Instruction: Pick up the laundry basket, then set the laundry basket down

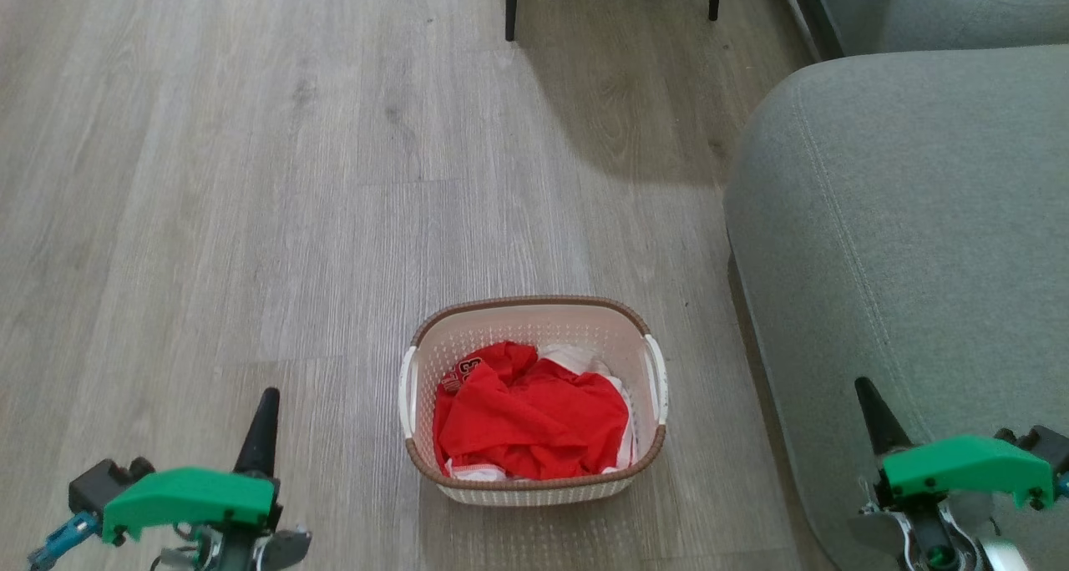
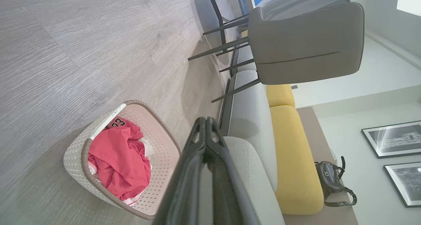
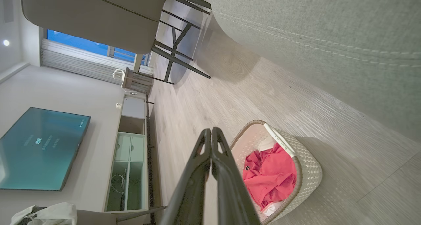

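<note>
Left tool (image 1: pixel 265 404) sat at the lower left of the head view and right tool (image 1: pixel 865 391) at the lower right. Each had its two dark fingers pressed together to a single point and gripped nothing. The wrist views showed the same, the tips meeting with no gap. Between them, at the lower centre of the head view, the laundry basket (image 1: pixel 534 492) stood upright on the wooden floor (image 1: pixel 250 179), well apart from both tools. Its brown rim (image 1: pixel 534 300) ran all the way round, and a white handle (image 1: pixel 407 391) lay along each short side. Inside it lay a crumpled red garment (image 1: pixel 534 421) that covered most of the bottom, with a bit of white cloth (image 1: pixel 585 359) showing past it toward the upper right of the basket. In the left wrist view the red garment bore dark numerals near the handle. A grey sofa (image 1: pixel 919 220) took up the right side of the head view, near the basket but not touching it, and the right tool showed in front of it.
</note>
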Controlling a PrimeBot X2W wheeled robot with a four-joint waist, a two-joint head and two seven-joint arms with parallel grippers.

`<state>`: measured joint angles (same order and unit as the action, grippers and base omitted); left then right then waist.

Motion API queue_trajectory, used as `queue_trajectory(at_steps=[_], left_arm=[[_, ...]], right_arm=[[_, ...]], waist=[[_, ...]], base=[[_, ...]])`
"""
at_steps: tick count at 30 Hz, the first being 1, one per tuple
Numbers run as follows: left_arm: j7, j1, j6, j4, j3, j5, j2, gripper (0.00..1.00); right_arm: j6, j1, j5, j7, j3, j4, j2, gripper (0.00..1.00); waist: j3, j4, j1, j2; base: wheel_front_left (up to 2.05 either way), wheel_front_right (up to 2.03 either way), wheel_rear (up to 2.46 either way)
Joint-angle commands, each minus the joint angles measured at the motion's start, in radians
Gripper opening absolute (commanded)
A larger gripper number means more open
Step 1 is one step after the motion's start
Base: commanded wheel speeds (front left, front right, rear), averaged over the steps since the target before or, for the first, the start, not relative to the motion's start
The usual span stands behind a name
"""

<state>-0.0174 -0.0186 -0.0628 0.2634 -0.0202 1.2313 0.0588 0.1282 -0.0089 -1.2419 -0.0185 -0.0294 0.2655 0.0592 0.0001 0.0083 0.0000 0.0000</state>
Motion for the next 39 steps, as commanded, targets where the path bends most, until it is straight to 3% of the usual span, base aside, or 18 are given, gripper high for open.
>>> queue_trajectory(at_steps=[1, 33, 39], left_arm=[[0.013, 0.057, -0.014, -0.028, 0.037, 0.040, 0.013, 0.00], [0.110, 0.124, -0.068, -0.019, 0.108, 0.399, 0.010, 0.00], [0.111, 0.125, -0.068, -0.019, 0.110, 0.397, 0.009, 0.00]], right_arm=[[0.002, -0.058, -0.041, 0.010, 0.007, -0.029, 0.015, 0.00], [0.003, -0.096, -0.395, 0.105, -0.051, -0.023, 0.015, 0.00], [0.003, -0.096, -0.393, 0.107, -0.053, -0.023, 0.014, 0.00]], waist=[[0.000, -0.001, 0.0000, 0.0000], [0.003, -0.008, 0.0000, 0.0000], [0.003, -0.008, 0.0000, 0.0000]], base=[[0.00, 0.00, 0.00], [0.00, 0.00, 0.00], [0.00, 0.00, 0.00]])
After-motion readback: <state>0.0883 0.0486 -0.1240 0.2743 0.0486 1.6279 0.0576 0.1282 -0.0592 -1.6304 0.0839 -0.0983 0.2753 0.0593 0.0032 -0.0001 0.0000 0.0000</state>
